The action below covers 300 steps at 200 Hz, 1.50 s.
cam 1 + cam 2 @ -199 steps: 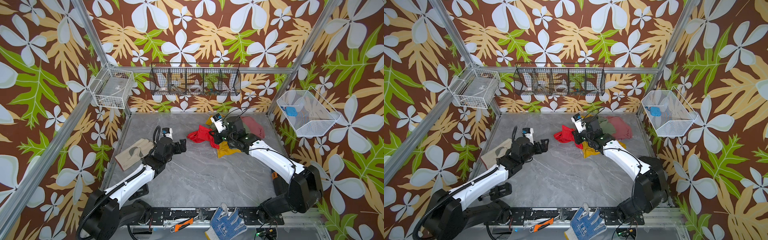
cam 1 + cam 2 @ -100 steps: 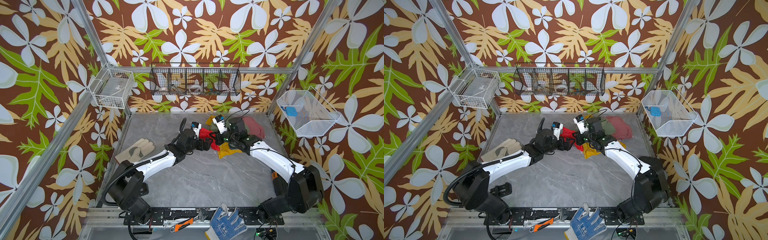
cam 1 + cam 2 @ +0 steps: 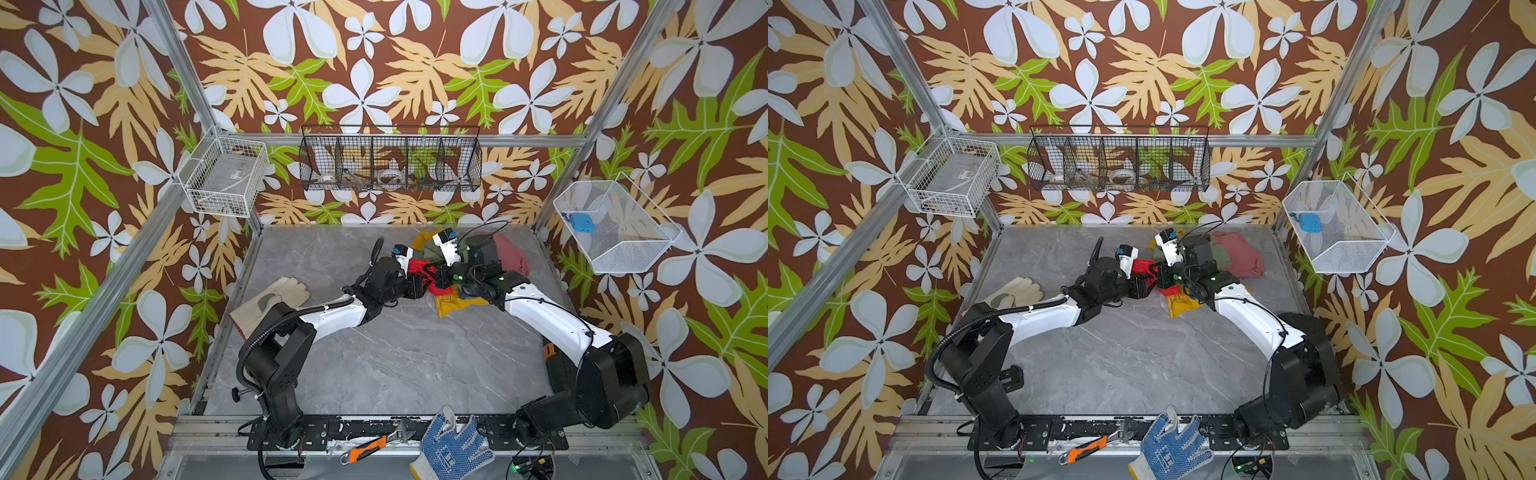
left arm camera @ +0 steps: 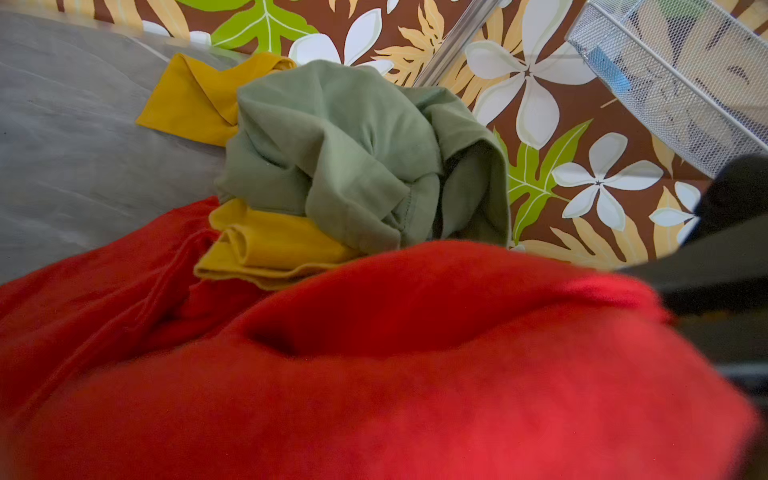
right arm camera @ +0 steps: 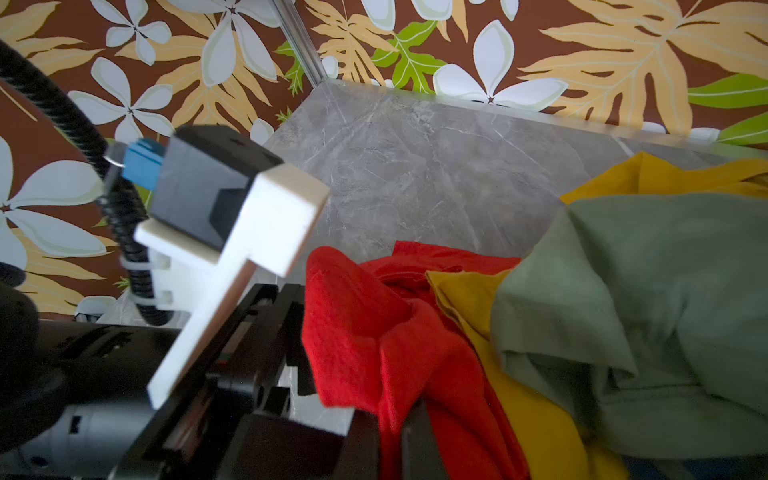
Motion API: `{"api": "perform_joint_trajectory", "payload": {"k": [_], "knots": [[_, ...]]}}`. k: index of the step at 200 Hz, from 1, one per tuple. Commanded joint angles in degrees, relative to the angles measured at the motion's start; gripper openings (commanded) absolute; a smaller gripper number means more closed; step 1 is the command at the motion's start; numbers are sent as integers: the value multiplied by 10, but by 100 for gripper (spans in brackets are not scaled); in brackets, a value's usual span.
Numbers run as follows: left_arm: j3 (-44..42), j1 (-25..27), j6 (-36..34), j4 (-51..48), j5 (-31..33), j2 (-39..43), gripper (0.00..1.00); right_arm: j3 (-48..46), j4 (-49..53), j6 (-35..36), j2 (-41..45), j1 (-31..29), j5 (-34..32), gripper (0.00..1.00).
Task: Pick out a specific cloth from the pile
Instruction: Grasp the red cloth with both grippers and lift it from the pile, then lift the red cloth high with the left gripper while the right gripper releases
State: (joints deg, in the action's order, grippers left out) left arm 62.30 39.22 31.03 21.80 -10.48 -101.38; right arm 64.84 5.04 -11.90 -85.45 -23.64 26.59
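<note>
two (mustard (image 4: 270, 249), green (image 4: 340, 145)) beside red cloth (image 4: 374, 374)

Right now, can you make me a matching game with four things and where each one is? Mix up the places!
Things:
1. red cloth
2. tan glove
3. blue dotted glove
4. small blue object

Places:
A. at the very front, beside the wrench
B. inside the white mesh basket on the right wall
C. touching the pile of cloths
D. lying alone by the table's left edge

Pairs: 1-C, 2-D, 3-A, 4-B
</note>
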Motion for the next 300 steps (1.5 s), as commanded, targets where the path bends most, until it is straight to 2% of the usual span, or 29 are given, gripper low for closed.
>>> {"api": "perform_joint_trajectory", "payload": {"k": [1, 21, 40, 68, 77, 94, 101, 107, 140, 182, 247, 274, 300], "knots": [[4, 1, 21, 57, 29, -3, 32, 0, -24, -16, -1, 0, 42, 0], [0, 1, 23, 60, 52, 9, 0, -6, -15, -12, 4, 0, 40, 0], [-18, 1, 20, 65, 70, 36, 0, -19, -12, -12, 12, 6, 27, 0], [-42, 1, 17, 54, 90, 82, 0, -29, -10, -12, 20, 17, 22, 11], [-47, 1, 17, 45, 96, 96, 0, -27, -8, -10, 22, 19, 16, 22], [-53, 1, 13, 28, 106, 124, 0, -24, -6, -5, 27, 20, -3, 36], [-55, 1, 11, 21, 112, 135, 0, -24, -8, -5, 30, 19, -13, 49], [-55, 1, 9, 14, 118, 145, 0, -25, -9, -6, 31, 19, -23, 56], [-49, 1, -3, -24, 147, 185, 0, -36, -17, -8, 33, 24, -39, 60], [-29, 1, -10, -62, 161, 229, 0, -68, -28, -9, 48, 31, -79, 76], [-20, 2, -8, -82, 185, 261, 0, -129, -50, 16, 8, 37, -102, 73], [34, 2, -31, -125, 207, 262, 0, -149, -64, 16, -17, 37, -124, 73], [84, 2, -48, -157, 201, 254, 0, -157, -72, 16, -44, 40, -157, 73]]}}
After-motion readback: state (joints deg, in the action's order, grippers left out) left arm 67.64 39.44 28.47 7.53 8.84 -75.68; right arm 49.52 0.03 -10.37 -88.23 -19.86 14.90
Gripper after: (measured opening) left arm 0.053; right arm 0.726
